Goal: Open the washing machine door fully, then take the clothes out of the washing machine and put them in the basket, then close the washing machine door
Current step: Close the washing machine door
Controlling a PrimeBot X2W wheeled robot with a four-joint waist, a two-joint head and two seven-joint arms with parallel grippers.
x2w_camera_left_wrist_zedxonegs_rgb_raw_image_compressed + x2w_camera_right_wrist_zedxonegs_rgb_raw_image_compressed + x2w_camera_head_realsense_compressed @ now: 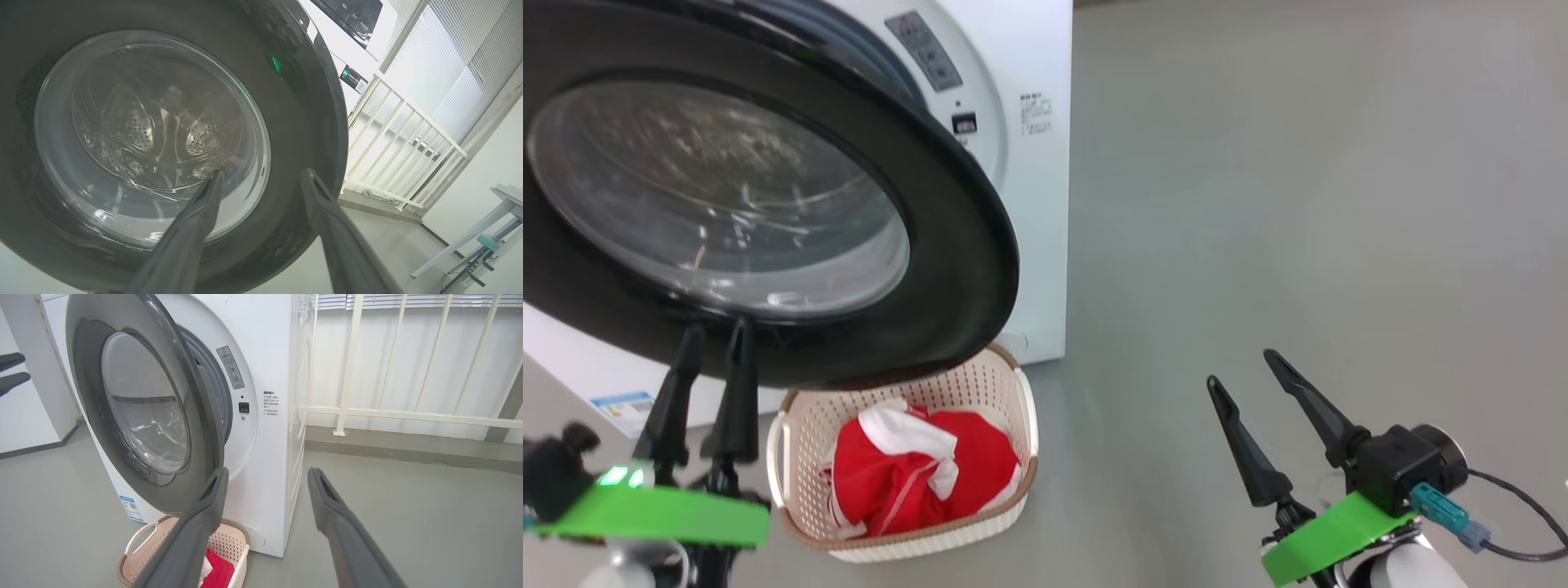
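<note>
Washing machine door ajar on the white washing machine. Left gripper, jaws spread and holding nothing, points at the door's lower black rim. Right gripper, jaws likewise spread, hangs over the grey floor, well apart. Red clothes lie in the basket on the floor beneath the door.

The washing machine door had a glossy black rim around clear glass. The washing machine was smooth white. The basket was perforated cream plastic, the clothes red cloth, the floor matt grey.
</note>
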